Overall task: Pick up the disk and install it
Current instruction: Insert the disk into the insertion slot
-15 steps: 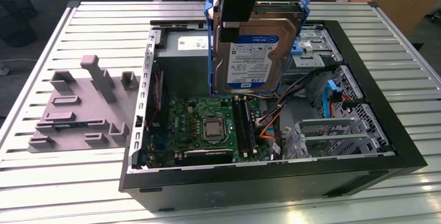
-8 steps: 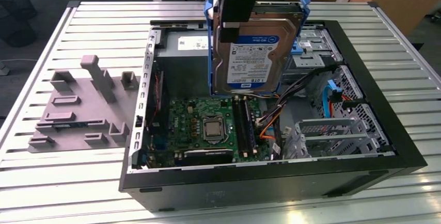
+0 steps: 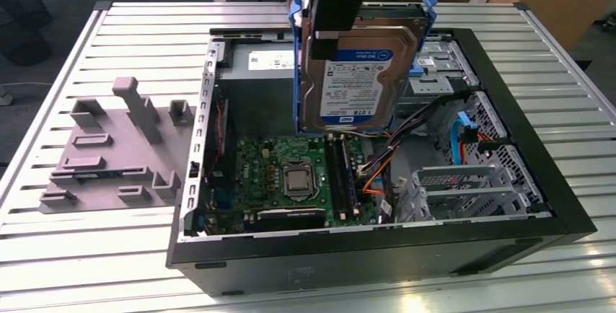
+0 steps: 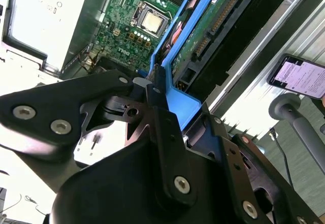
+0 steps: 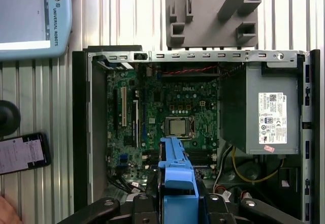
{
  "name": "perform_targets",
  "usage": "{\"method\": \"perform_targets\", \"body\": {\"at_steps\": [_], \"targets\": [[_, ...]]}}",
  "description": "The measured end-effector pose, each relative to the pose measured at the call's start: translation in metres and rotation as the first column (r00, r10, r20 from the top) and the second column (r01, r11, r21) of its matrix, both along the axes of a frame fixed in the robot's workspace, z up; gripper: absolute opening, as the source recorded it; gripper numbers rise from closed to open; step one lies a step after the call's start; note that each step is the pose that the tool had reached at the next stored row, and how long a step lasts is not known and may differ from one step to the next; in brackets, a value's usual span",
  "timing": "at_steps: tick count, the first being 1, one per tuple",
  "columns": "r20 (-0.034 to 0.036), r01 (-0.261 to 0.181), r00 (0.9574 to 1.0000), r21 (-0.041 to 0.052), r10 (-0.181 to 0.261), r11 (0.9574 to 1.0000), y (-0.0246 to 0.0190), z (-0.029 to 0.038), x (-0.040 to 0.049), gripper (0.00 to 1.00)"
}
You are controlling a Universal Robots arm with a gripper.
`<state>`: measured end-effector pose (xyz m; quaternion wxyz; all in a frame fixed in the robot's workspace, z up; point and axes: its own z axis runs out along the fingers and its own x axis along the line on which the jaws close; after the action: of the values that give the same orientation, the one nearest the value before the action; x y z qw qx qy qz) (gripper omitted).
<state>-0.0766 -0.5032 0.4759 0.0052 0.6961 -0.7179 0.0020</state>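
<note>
In the exterior view the end effector [image 3: 336, 11] is clenched on the top edge of the disk [image 3: 361, 75], which hangs upright above the open computer case [image 3: 539, 183], its white-and-blue label facing the camera and its lower edge over the motherboard [image 3: 288, 176]; the case sits on a slatted metal surface [image 3: 97, 255]. As I judge it, the carry goes well if the grip stays firm on the frame, the drive stays plumb, and its lower corner stays clear of the loose cables [image 3: 423, 122] just beside it.

In the second wrist view the black fingers [image 4: 158, 104] pinch the blue frame [image 4: 179, 98]; the disk's green circuit-board underside [image 4: 203, 36] and its connector edge show, with the processor socket [image 4: 147, 23] beyond.

In the first wrist view the frame's blue end sits centred over the board, the grey power supply [image 5: 259, 112] well apart; a flat silver drive clipped in a blue plastic frame.
</note>
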Motion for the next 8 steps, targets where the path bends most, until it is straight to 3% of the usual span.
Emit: {"method": "perform_targets", "body": {"at_steps": [6, 7, 8], "targets": [[0.0000, 0.000, 1.0000, 0.0000, 0.000, 1.0000, 0.0000, 0.0000, 0.0029, 0.36], [0.0000, 0.000, 1.0000, 0.0000, 0.000, 1.0000, 0.0000, 0.0000, 0.0102, 0.36], [0.0000, 0.000, 1.0000, 0.0000, 0.000, 1.0000, 0.0000, -0.0001, 0.0106, 0.36]]}}
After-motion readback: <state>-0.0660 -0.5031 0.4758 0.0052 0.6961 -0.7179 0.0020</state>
